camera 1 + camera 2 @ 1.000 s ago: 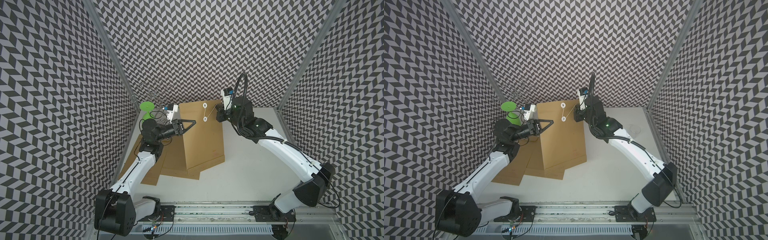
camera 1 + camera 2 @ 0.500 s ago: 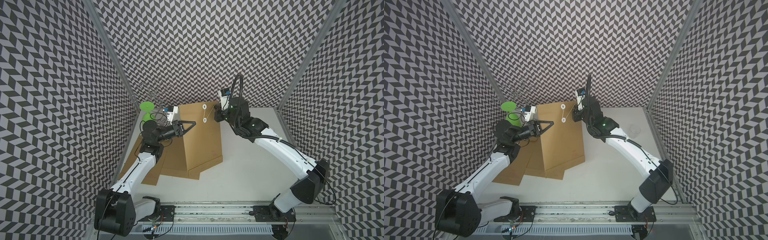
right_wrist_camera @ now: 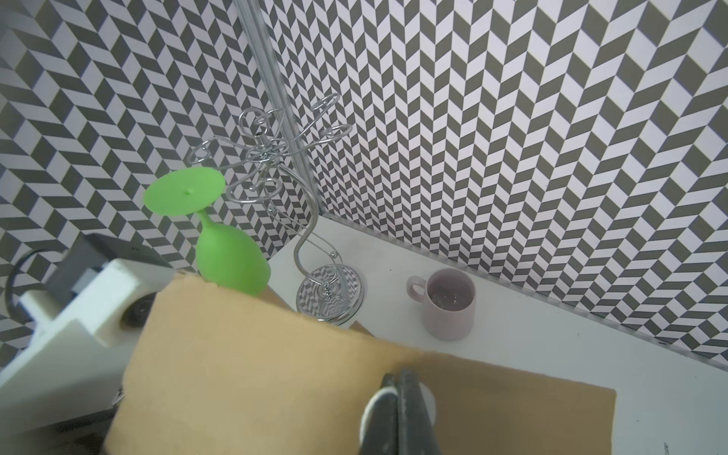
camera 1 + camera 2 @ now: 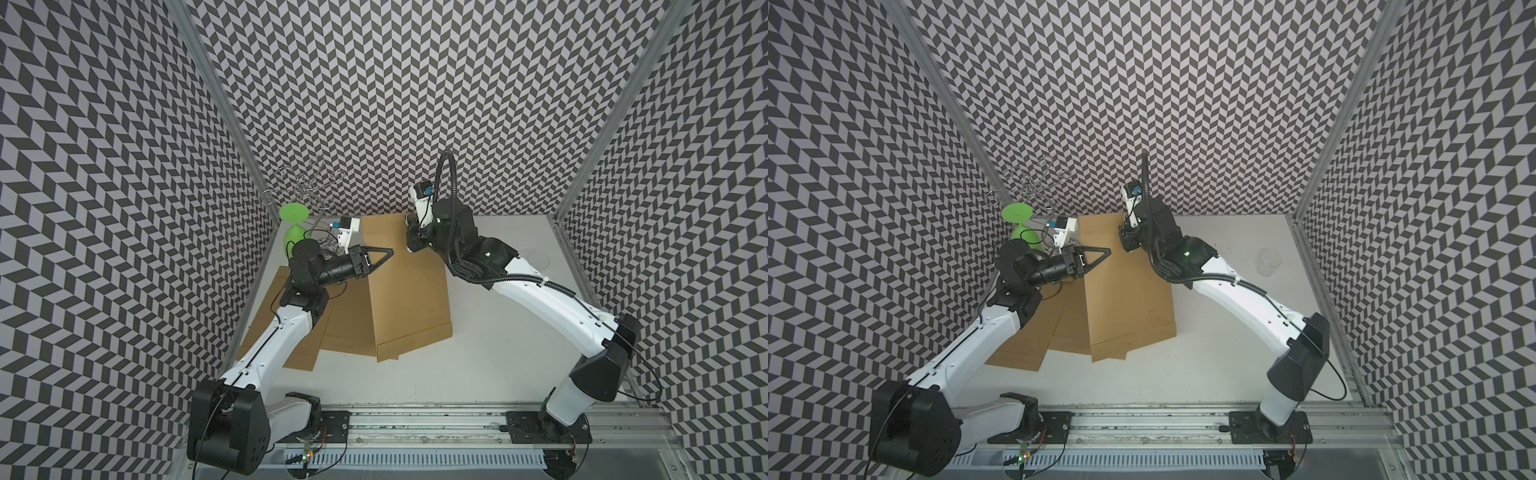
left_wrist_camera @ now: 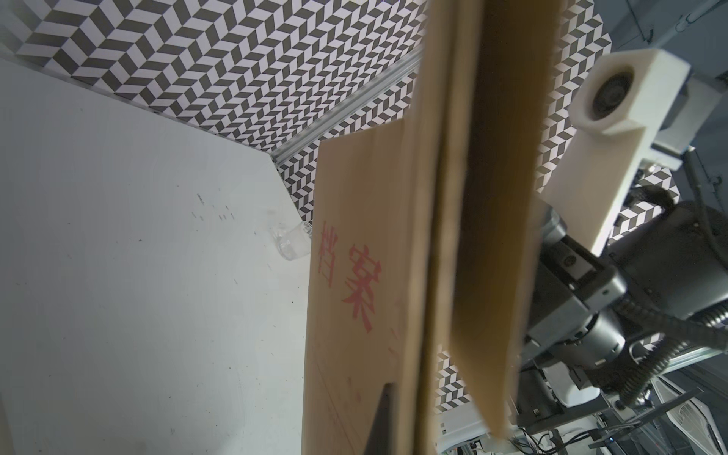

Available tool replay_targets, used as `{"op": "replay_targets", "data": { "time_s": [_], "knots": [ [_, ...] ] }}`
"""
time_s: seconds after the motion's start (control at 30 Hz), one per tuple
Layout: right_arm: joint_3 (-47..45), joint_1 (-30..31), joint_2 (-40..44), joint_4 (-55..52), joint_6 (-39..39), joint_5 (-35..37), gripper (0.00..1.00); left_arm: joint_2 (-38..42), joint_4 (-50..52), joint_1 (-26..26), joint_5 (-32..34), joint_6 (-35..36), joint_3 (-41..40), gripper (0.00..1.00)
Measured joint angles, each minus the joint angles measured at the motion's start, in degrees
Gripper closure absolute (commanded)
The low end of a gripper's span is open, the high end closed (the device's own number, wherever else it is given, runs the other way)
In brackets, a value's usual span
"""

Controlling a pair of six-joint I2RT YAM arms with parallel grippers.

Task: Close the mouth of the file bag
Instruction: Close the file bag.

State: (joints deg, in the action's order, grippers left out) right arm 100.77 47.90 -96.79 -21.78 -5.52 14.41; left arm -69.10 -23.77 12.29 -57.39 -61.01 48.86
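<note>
Shifted leftward, the right gripper point(image 4: 412, 248), jaws closed, is now set at the white round tie disc point(image 3: 428, 400) at the far mouth of the brown paper file bag point(image 4: 409, 299), which is held front-to-back, its left edge pinched by the left gripper point(image 4: 390, 264).

Everything's placed off the brown paper file bag point(image 4: 407, 291), which is held up left of middle over the white table point(image 4: 498, 353). It is held above a pile of similar brown paper envelopes point(image 4: 345, 320) that stick out past its left and near edges. Behind and left of the bag, in the far corner, is a silver wire glass rack point(image 4: 305, 189), with a green plastic wine glass point(image 4: 292, 237) upside down on it. A pink ceramic mug point(image 3: 449, 311) is on the table just past the bag's far edge. A clear glass cup point(image 4: 1268, 262) stands well off to the bag's right.
</note>
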Motion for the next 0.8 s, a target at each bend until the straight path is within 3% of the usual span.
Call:
{"op": "replay_targets", "data": {
  "time_s": [0.33,0.8],
  "knots": [
    [0.9,2.93,-2.32,-1.01,-0.57,-0.04,1.0,-0.28,-0.02,0.0,1.07,-0.17,-0.11,1.0],
    [-1.86,2.97,0.26,-0.94,-5.07,-11.93,1.0,-1.03,-0.31,-0.31,2.01,-0.07,-0.11,1.0]
  ]
}}
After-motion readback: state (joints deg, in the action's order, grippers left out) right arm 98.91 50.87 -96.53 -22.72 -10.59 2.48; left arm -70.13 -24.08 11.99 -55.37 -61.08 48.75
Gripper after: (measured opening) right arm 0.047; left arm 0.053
